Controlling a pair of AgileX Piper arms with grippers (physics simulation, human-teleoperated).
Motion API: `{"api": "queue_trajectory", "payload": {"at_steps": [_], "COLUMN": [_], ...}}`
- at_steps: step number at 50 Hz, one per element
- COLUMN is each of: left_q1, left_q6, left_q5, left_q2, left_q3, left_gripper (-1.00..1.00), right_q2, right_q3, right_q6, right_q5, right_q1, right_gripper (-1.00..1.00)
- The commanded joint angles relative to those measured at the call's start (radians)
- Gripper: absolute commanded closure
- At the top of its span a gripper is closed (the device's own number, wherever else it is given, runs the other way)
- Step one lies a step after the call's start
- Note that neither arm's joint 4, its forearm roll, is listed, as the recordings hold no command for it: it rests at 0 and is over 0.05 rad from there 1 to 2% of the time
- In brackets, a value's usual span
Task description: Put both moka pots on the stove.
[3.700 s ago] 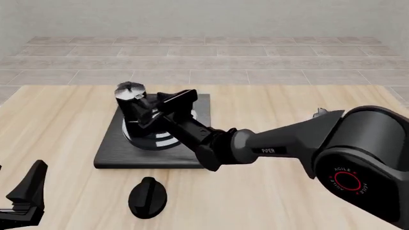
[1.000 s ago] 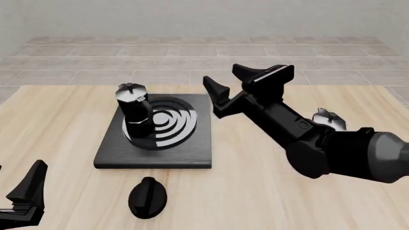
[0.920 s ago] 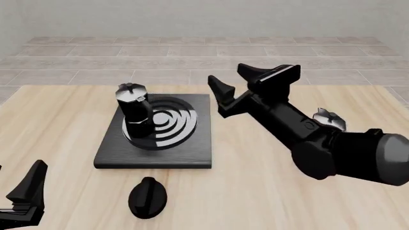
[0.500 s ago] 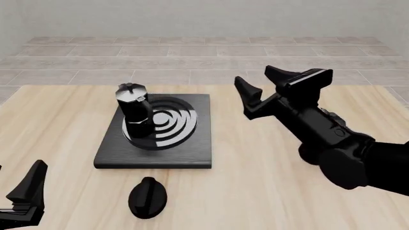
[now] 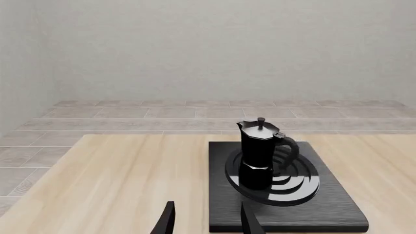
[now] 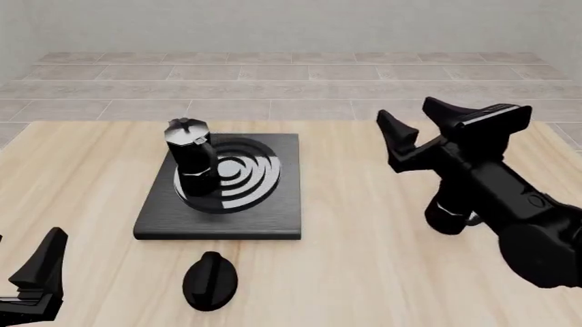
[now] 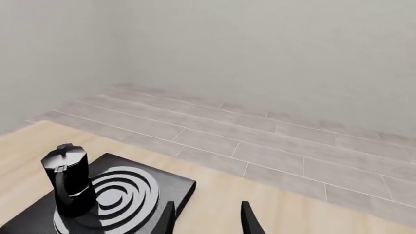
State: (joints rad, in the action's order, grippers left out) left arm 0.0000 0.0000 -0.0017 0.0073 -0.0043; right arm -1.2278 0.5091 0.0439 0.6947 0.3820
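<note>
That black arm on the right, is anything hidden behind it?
Yes. A black pot base peeks out beneath the right arm, on the table; its upper part is covered. The other moka pot stands in plain sight on the stove.

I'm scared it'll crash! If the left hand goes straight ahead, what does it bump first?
Probably the stove: its near edge lies just ahead of the left hand. The moka pot stands further on. Depth is hard to judge.

no readable text, labels, brands, numbers or signs on anything in view
</note>
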Motion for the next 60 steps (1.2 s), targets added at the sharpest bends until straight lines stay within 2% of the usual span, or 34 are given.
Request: {"api": "queue_trajectory", "payload": {"at_steps": [1, 16, 40, 60], "left_q1": [0.0, 0.0, 0.0, 0.0], "left_q6": [0.0, 0.0, 0.0, 0.0], "left_q5": [0.0, 0.0, 0.0, 0.0], "left_q2": [0.0, 0.0, 0.0, 0.0], "left_q3": [0.0, 0.0, 0.0, 0.0], "left_gripper": [-1.0, -1.0, -1.0, -1.0], "right_q2": [0.071, 0.211, 0.399, 0.461], "right_q3": [-0.047, -0.13, -0.199, -0.175], "right_q6": [-0.002, -0.009, -0.005, 0.016], "right_q5": [-0.046, -0.162, -0.354, -0.486], "right_q1": [-0.06, -0.142, -0.259, -0.357], "right_gripper": [-1.0, -1.0, -1.0, -1.0]}}
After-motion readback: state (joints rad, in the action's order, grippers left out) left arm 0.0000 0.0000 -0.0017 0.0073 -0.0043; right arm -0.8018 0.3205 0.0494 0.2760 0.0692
